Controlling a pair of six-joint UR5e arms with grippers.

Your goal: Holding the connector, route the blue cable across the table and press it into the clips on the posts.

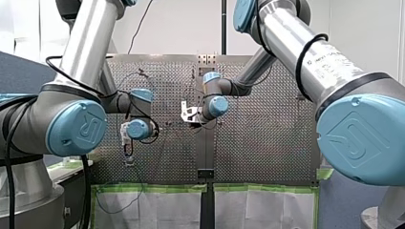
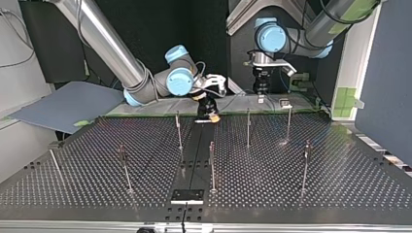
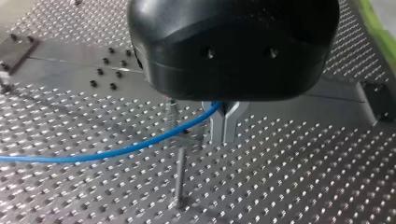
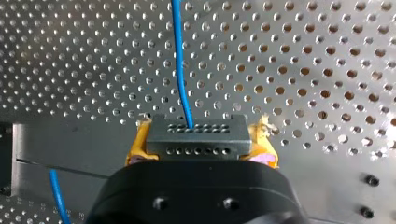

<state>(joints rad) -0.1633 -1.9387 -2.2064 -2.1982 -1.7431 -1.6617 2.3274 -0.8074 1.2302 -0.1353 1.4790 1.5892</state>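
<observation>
Starting with the connector (image 4: 196,133): it's a dark grey block with rows of little holes, pinched from both sides by the yellow pads (image 4: 264,147) of my right gripper (image 4: 200,145); so that claw is clamped on it, no gap showing. In the top view this sits low over the perforated table (image 2: 340,174), near its far edge and about mid-width.

The blue cable (image 4: 180,60) comes out of the connector's holed face and runs straight ahead of the gripper over the holes; a second bit of it shows off to one side, under the gripper body.

My left gripper (image 3: 224,126) is over to the right of that in the top view, also at the far edge; its metal fingers (image 3: 217,128) are pressed together with the cable going in between them at their base, so it's nipping the cable. From there the cable sweeps away in a shallow curve just above the table and crosses a thin post (image 3: 180,172) beside the fingers; can't tell if it's seated in anything there.

More posts (image 2: 248,127) stand upright across the table, well apart from each other, nearer the top view's camera than both grippers.
</observation>
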